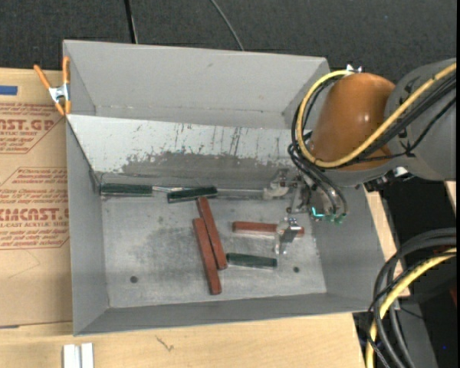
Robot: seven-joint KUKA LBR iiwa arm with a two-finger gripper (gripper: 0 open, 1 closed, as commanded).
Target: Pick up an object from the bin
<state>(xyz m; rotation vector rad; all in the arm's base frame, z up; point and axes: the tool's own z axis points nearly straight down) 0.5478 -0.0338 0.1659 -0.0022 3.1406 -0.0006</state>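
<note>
My gripper (287, 234) hangs low in the right part of the bin (192, 83). From here I cannot tell if it is spread or pressed together, and I see nothing pinched in it. The short red stick (253, 226) lies flat under or between the fingers, with most of it showing to the left and its end sticking out to the right. A green stick (251, 261) lies near at seven o'clock, and two long red sticks (208, 244) are further left.

I think the risk is a bad grip. The stick is thin and flat on the floor, so the tip may only push it away or catch one end, and then it can swing and slip out. The green stick could also be knocked.
</note>
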